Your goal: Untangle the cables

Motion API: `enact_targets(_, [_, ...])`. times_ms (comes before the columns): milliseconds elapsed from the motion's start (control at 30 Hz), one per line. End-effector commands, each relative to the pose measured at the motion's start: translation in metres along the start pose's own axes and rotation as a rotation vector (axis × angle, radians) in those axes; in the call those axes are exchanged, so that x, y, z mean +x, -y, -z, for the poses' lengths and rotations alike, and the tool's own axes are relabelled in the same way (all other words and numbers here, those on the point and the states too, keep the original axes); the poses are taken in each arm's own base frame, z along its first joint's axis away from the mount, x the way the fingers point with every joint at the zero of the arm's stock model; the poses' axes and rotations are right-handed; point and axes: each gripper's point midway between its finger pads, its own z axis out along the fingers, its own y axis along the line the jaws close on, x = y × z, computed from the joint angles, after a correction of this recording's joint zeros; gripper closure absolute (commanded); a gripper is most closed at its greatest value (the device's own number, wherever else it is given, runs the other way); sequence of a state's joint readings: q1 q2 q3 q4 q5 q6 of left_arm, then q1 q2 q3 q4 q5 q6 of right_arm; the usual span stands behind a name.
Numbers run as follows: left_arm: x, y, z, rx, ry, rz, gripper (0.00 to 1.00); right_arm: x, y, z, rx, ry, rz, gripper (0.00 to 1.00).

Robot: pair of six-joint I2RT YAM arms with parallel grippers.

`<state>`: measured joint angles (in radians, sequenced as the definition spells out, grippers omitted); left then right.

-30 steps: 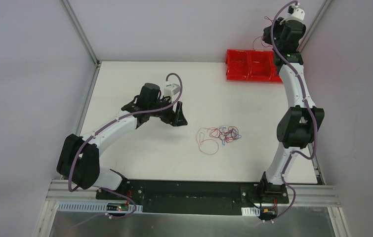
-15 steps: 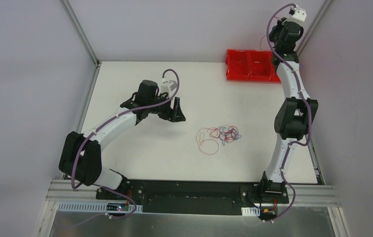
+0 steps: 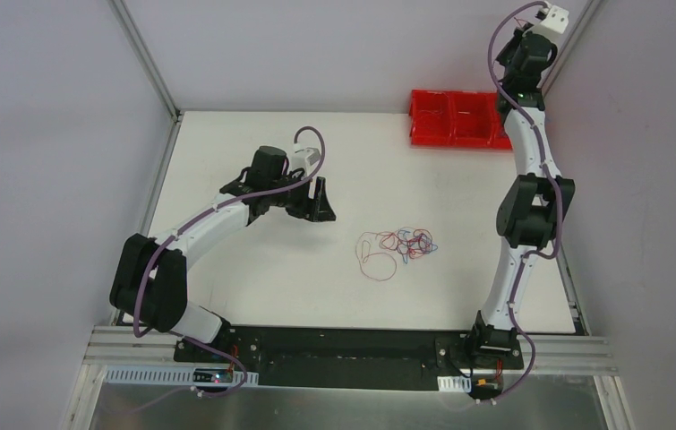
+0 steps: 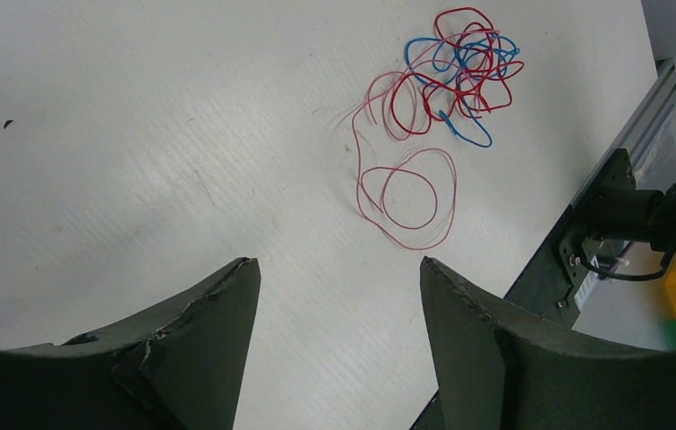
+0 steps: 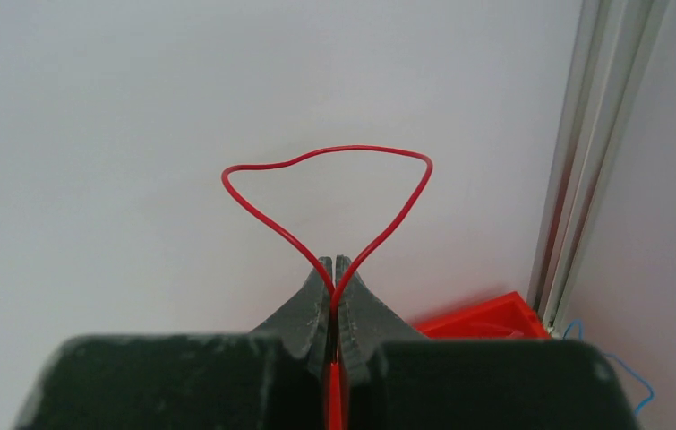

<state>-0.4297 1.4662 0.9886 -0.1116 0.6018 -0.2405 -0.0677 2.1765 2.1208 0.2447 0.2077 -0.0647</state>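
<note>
The cables [image 3: 397, 248] lie in a small red-and-blue tangle on the counter [image 3: 253, 269], right of centre, with one loose red loop on the near side. The left pincer [image 4: 338, 264] hangs released, jaws wide, left of the tangle and apart from it. The right pincer [image 5: 335, 264] is clenched on one red cable [image 5: 334, 152], which loops out from its tips, raised by the red bin [image 3: 455, 118].
</note>
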Motion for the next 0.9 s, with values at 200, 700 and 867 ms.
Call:
enact_targets(200, [-0.014,0.004,0.004,0.022,0.037,-0.003,0.33,-0.02,0.004,-0.006,0.001,0.061,-0.045,1.0])
enact_targets(700, [-0.015,-0.005,0.005,0.011,0.044,0.022,0.33,0.101,0.001,-0.003,0.07,-0.212,-0.085,1.0])
enact_targets(867, [-0.012,-0.005,0.005,0.01,0.047,0.037,0.33,0.133,0.0,-0.003,0.064,-0.318,-0.153,1.0])
